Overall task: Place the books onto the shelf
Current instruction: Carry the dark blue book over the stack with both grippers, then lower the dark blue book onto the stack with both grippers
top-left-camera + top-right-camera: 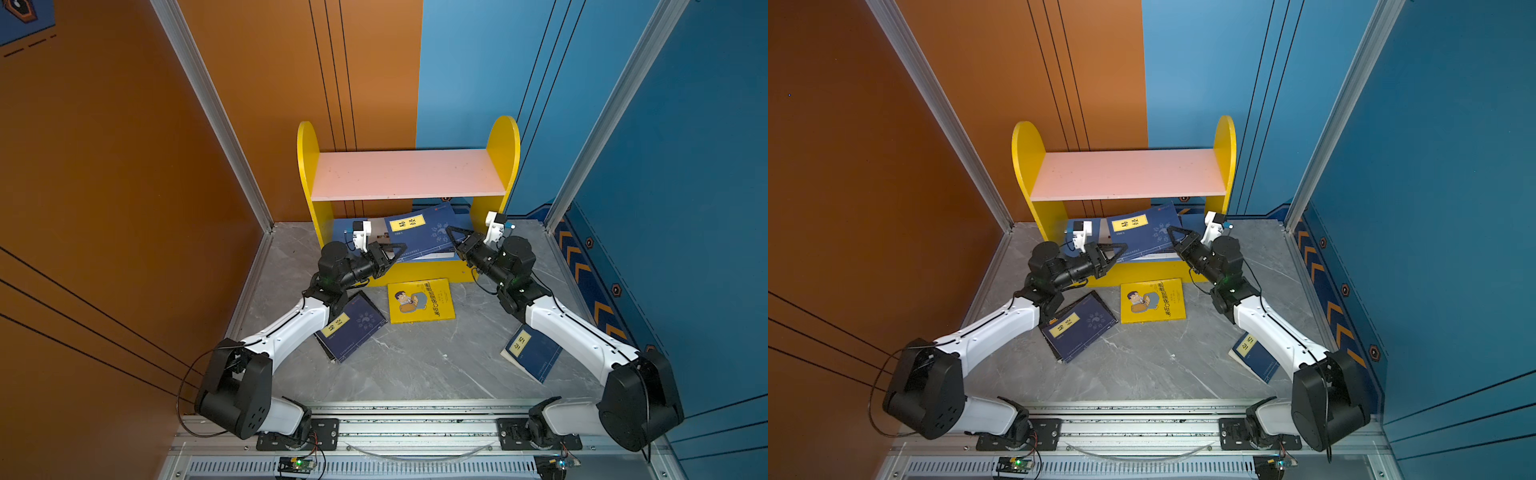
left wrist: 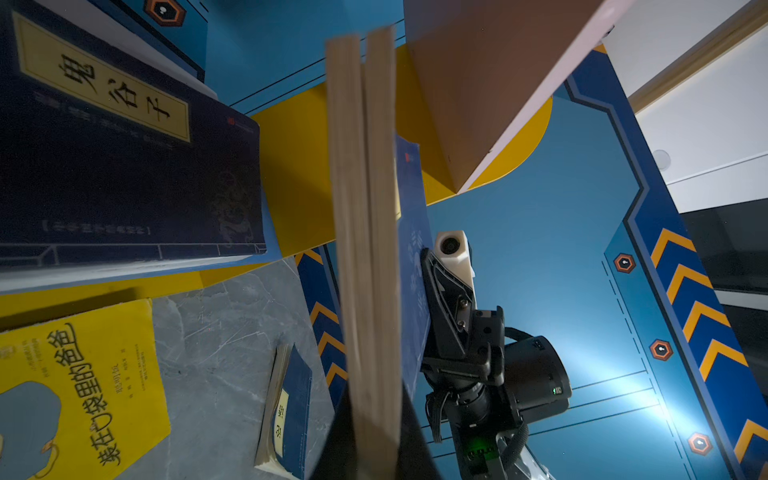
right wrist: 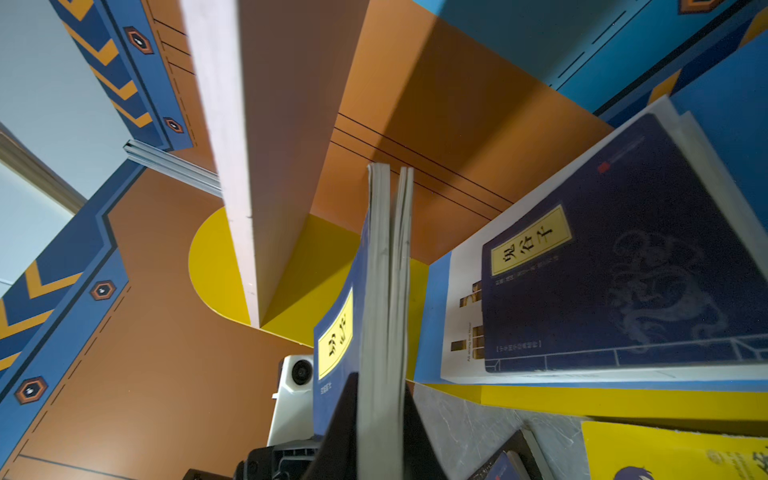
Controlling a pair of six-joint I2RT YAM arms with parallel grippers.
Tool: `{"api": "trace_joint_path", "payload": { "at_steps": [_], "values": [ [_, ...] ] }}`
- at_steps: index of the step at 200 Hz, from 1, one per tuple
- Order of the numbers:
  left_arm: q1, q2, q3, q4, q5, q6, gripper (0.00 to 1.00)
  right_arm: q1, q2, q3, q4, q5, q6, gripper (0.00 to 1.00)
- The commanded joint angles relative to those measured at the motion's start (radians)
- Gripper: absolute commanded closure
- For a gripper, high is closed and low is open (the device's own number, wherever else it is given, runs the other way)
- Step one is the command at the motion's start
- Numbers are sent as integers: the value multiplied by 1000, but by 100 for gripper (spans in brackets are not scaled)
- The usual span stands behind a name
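While a navy book [image 1: 419,232] hangs tilted between both hands at the mouth of the shelf [image 1: 307,166], the task is judged about one third done. The left hand [image 1: 397,251] is clamped on one edge. The right hand [image 1: 454,237] has the opposite edge between its jaws; whether it grips cannot be told. Beyond the hands, a dark book [image 3: 623,282] lies on a white book [image 3: 461,316] on the lower board [image 3: 432,316]. In front of the shelf, on the worktop [image 1: 415,374], lie a yellow book [image 1: 419,301], a navy copy [image 1: 357,328] and a navy volume [image 1: 532,353].

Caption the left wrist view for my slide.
Left gripper clamps navy, yellow-labelled paperback book by its page edge; right gripper opposite.
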Motion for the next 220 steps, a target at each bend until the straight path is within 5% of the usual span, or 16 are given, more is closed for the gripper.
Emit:
{"api": "trace_joint_path", "payload": {
  "at_steps": [1,38,100,134,220],
  "values": [
    [40,45,66,19,65,16,96,-7,17,66,-121,53,-124,49],
    [90,125,176,-65,167,65,99,-22,53,168,-358,182,-319,31],
    [122,259,340,-314,246,253,98,-34,187,321,-538,275,-502,23],
    [124,329,450,-482,256,385,99,-36,263,389,-590,294,-533,22],
    [122,462,560,-451,275,354,98,-39,357,447,-627,339,-525,22]
  ]
}}
